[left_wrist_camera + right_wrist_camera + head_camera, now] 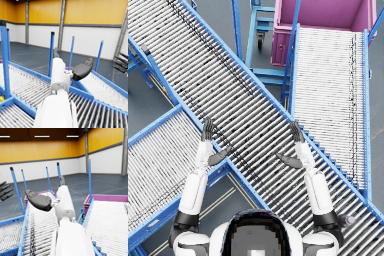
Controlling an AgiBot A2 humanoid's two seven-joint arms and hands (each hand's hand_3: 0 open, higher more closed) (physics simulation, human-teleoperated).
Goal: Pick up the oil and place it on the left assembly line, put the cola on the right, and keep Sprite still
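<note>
A blurred bottle shows on the middle conveyor by my right elbow. My left hand point(210, 145) hovers open over the left edge of the long middle roller conveyor point(228, 90), fingers stretched forward and thumb out. My right hand point(295, 147) hovers open over the same conveyor's right side, holding nothing. In the left wrist view my left hand point(81, 70) shows with its thumb spread, and the right hand's fingertips point(120, 62) show at the edge. In the right wrist view my right hand point(41, 200) is empty too.
A left roller conveyor point(158, 160) runs beside the middle one. A right roller conveyor point(328, 90) leads up to a pink bin point(323, 20). Blue frame rails and upright posts point(51, 53) border the lines. The small grey bottle point(346, 220) lies near my right elbow.
</note>
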